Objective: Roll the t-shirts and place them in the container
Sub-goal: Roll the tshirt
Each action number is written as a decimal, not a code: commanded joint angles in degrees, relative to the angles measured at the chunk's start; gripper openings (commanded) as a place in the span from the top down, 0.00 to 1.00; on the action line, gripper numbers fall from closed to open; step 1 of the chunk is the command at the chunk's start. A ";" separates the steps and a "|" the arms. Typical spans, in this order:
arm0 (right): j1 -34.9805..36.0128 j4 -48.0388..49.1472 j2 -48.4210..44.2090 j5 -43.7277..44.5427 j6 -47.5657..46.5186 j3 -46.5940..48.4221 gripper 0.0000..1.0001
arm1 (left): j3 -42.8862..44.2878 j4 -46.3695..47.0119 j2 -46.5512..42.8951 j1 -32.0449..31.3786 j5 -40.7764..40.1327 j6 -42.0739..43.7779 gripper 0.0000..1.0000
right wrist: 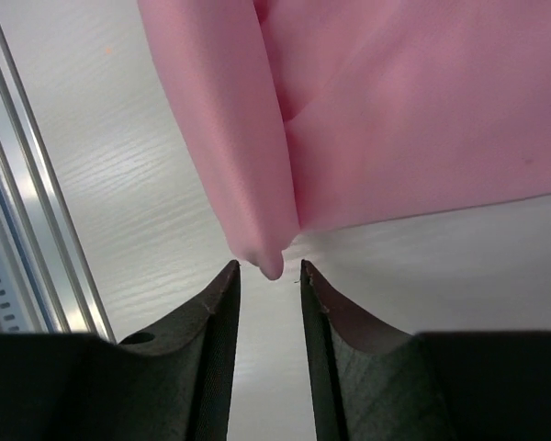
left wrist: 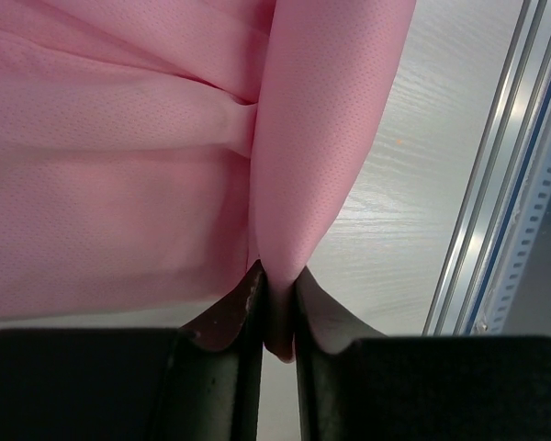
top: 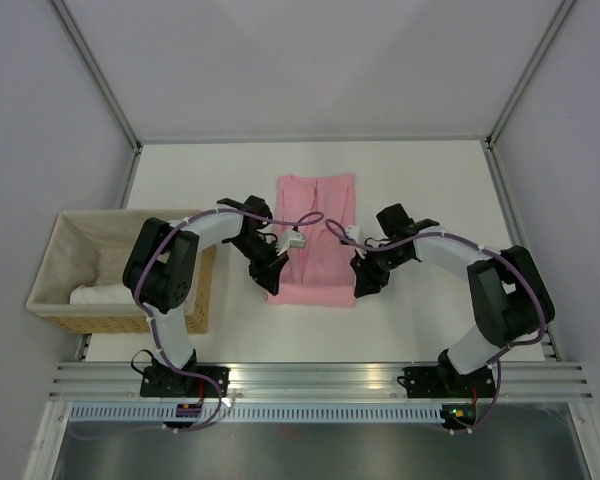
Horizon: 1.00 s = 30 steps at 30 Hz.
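Observation:
A light-pink t-shirt, folded into a long strip, lies on the white table between my two arms. My left gripper is at its near left corner, shut on a pinched fold of the t-shirt. My right gripper is at the near right corner. In the right wrist view it is open, with the tip of the t-shirt's corner just at the fingertips, not clamped.
A wicker basket with beige lining stands at the left and holds a white cloth. Metal rails run along the near table edge. Frame posts stand at the back corners.

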 commanded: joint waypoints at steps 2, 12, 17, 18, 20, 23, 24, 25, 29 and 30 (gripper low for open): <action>-0.44 4.10 -9.99 -0.10 11.96 0.57 0.59 | 1.34 0.82 -1.48 0.14 -0.01 0.92 0.73; -0.71 18.37 -25.74 11.03 37.31 -11.20 0.55 | 3.53 0.12 -3.76 0.32 -1.06 0.30 0.57; -0.71 17.40 -22.69 12.56 44.26 -12.96 0.62 | 3.45 -1.20 -4.47 0.41 -1.59 -0.22 0.57; -0.62 17.58 -21.63 12.47 45.67 -13.57 0.62 | 2.93 -1.20 -4.64 0.50 -1.68 -0.40 0.57; -0.53 20.63 -19.96 12.64 48.66 -16.21 0.62 | 2.31 -1.20 -4.82 0.50 -1.68 -1.10 0.58; 0.70 28.96 -20.39 12.73 51.04 -20.34 0.57 | 1.78 -1.02 -4.30 0.41 -1.59 -2.42 0.68; 1.48 31.01 -20.30 12.56 51.74 -21.57 0.57 | 1.87 -1.02 -4.12 0.41 -1.59 -2.60 0.74; 1.66 32.51 -20.04 12.38 52.88 -21.93 0.55 | 1.78 -0.93 -3.86 0.50 -1.94 -2.60 0.76; 2.19 40.31 -17.76 12.91 55.69 -23.59 0.49 | 1.61 -0.06 -3.24 0.41 -4.05 -2.60 0.91; 2.19 41.82 -17.32 12.47 56.31 -24.30 0.48 | 1.69 0.21 -2.98 0.50 -4.40 -2.69 0.95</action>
